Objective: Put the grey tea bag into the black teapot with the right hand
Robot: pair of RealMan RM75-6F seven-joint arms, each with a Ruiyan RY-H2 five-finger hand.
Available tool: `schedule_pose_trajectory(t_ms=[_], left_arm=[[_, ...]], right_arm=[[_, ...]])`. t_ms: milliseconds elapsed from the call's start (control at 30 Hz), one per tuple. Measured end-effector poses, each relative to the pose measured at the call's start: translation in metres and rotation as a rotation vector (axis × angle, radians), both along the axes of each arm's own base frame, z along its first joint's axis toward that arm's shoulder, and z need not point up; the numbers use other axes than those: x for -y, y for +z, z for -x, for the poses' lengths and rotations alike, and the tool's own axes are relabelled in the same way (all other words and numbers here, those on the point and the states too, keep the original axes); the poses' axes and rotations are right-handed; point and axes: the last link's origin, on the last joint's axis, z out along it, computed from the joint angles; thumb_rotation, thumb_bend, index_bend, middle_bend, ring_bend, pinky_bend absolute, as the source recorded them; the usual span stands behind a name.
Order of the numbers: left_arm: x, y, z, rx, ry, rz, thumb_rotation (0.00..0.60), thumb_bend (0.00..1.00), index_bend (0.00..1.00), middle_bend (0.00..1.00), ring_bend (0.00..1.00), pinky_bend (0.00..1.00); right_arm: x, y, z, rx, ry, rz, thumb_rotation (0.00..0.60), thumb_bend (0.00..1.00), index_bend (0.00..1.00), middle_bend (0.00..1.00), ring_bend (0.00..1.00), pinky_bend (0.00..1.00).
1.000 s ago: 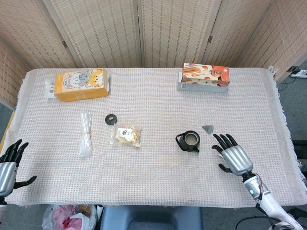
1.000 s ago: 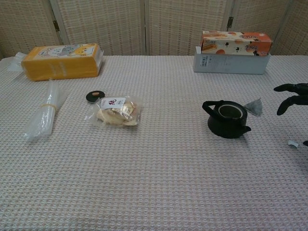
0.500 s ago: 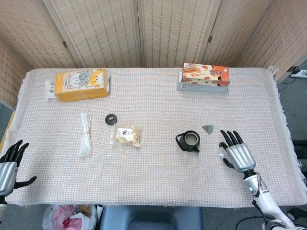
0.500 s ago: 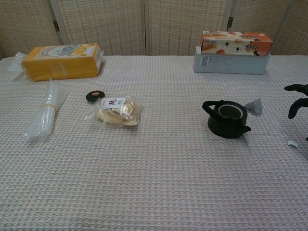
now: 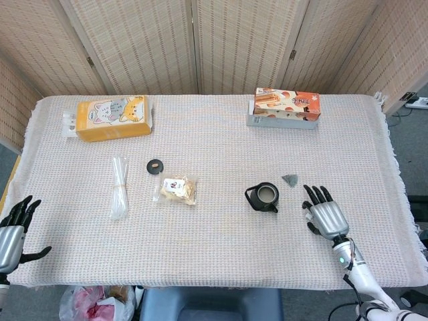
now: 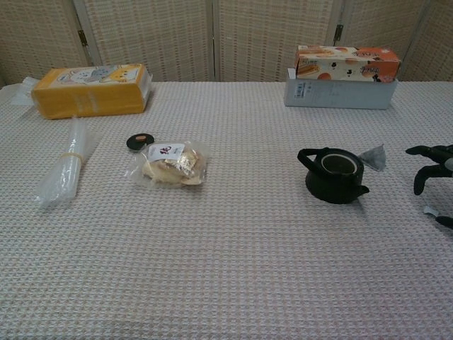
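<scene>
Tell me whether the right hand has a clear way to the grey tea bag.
Probably yes. The right hand is open, just beside the grey tea bag, with bare cloth between them. The black teapot stands on the bag's other side, off that path.

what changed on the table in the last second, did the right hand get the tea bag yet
Not yet. The right hand drifted out toward the table's right edge, then came partway back toward the black teapot, fingers spread, holding nothing. The grey tea bag lies untouched beside the teapot. The left hand stayed at the near left corner, and nothing else on the table moved.
</scene>
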Motion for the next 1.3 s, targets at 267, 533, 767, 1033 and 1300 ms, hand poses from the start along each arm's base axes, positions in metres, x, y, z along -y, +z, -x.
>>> schedule_pose_trajectory(t_ms=[267,533,767,1033,1300], left_arm=[[-0.001,-0.001,0.0,-0.001,0.001,0.006,0.6,0.13,0.0,0.0,0.0,0.25],[0.0,-0.001,0.0,0.0,0.002,0.004,0.6,0.13,0.0,0.0,0.0,0.25],[-0.001,0.0,0.001,0.005,0.004,0.006,0.6,0.13,0.0,0.0,0.0,0.25],[-0.002,-0.001,0.001,0.004,0.005,0.009,0.6,0.13,0.0,0.0,0.0,0.25],[-0.003,-0.001,0.002,0.001,0.012,0.01,0.6,0.13,0.0,0.0,0.0,0.25]], right_arm=[[-0.001,0.0,0.006,-0.005,-0.015,0.012,0.6,0.26,0.41,0.0,0.0,0.0],[0.004,-0.006,0.006,0.005,-0.023,-0.003,0.6,0.26,0.42,0.0,0.0,0.0],[0.004,-0.011,0.005,-0.004,-0.023,-0.013,0.6,0.26,0.43,0.01,0.0,0.0],[0.006,-0.011,0.006,-0.003,-0.032,-0.007,0.6,0.27,0.45,0.02,0.0,0.0],[0.009,-0.012,0.008,-0.005,-0.044,-0.01,0.6,0.27,0.45,0.02,0.0,0.0]])
